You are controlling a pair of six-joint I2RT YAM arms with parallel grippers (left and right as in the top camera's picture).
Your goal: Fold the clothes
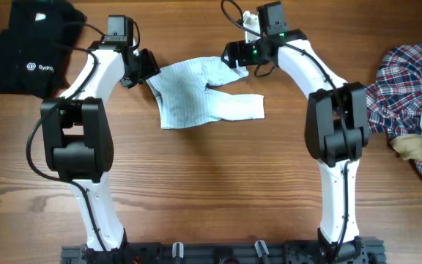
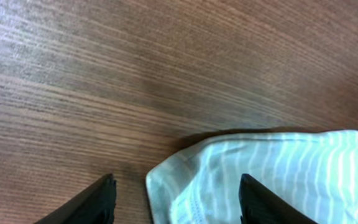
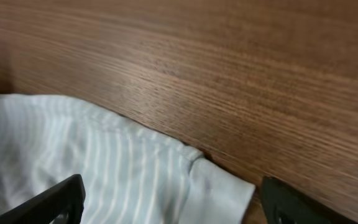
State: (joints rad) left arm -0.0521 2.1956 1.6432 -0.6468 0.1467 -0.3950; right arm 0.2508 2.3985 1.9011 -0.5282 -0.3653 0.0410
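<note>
Black pile: soft black garments with a white logo [image 1: 24,48] are heaped at the upper left of the overhead frame, with no neat fold showing.
Left gripper: the left gripper [image 1: 147,73] sits at the striped garment's upper-left corner. In the left wrist view its fingers [image 2: 98,202] stand spread on either side of that corner, pinching nothing.
Striped garment: the small pale-blue, finely striped garment [image 1: 196,99] lies flat on the brown wooden table [image 1: 211,198] at upper centre, two legs reaching right.
Right gripper: the right gripper [image 1: 234,57] is at the garment's upper-right corner. Its fingers [image 3: 61,199] are wide apart over the hem and grip nothing.
Plaid shirt: the red-blue-white plaid shirt [image 1: 401,92] lies crumpled at the right edge.
Beige piece: the beige cloth piece [image 1: 409,147] is bunched against the plaid, lower right.
Done: little, by the look of it — one garment laid out.
Left: its first fold, then every other garment.
</note>
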